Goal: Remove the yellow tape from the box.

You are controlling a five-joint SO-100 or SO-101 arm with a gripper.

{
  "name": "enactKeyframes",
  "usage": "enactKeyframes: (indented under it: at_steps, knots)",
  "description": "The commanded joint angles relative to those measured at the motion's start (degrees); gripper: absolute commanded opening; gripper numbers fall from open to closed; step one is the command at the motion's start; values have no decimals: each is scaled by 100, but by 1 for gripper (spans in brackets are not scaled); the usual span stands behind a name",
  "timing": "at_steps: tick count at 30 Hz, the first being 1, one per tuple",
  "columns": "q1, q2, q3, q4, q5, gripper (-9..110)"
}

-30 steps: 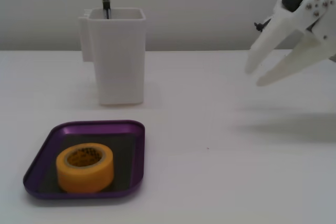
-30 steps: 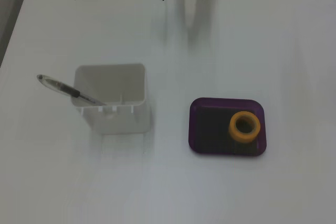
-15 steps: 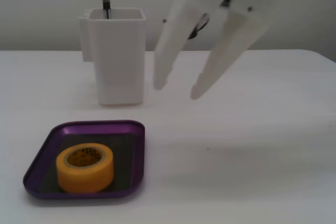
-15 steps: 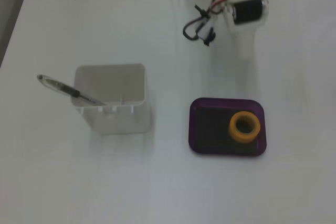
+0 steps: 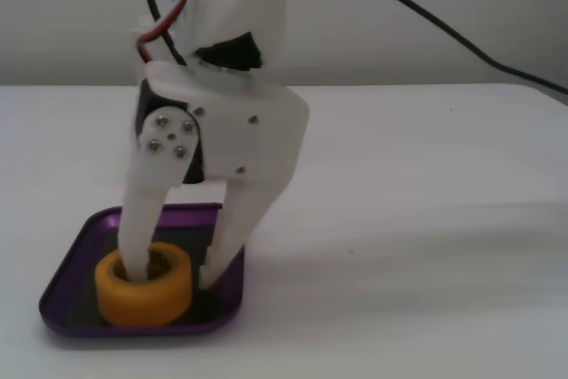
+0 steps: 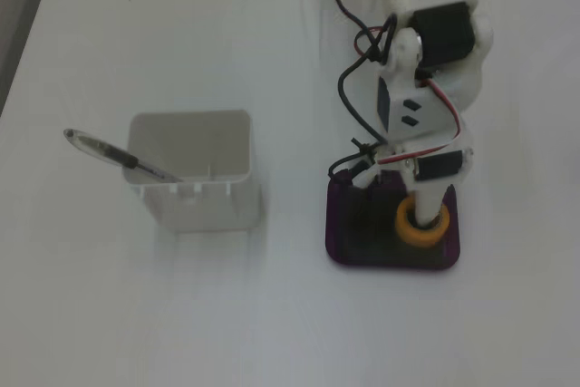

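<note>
The yellow tape (image 5: 146, 290) lies flat in the front left part of the purple box (image 5: 82, 250) in a fixed view. In the other fixed view the tape (image 6: 423, 233) is in the right half of the box (image 6: 390, 263). My gripper (image 5: 177, 272) reaches down into the box. One finger (image 5: 142, 237) stands in the roll's hole. The other finger (image 5: 232, 237) stands outside the roll to its right, with a small gap to the roll's wall. The jaws are open around that wall. The gripper (image 6: 403, 219) also shows from above, partly hidden by the arm.
A tall white square container (image 6: 195, 192) stands left of the box, with a pen (image 6: 113, 156) leaning out over its left rim. Black and red cables (image 6: 349, 88) hang along the arm. The white table (image 5: 426, 219) stretches to the right.
</note>
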Motion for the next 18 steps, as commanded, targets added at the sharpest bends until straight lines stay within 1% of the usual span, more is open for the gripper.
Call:
enactKeyframes:
  at_steps: [1, 3, 6, 7, 12, 18]
  knots:
    - [70, -105, -686, 229, -9, 12]
    - [70, -237, -817, 316, -18, 11]
    - [70, -316, -861, 378, 35, 0]
    - [62, -299, -861, 378, 35, -1]
    - [44, -202, -984, 466, 44, -1]
    - [26, 571, -2118, 1881, 149, -1]
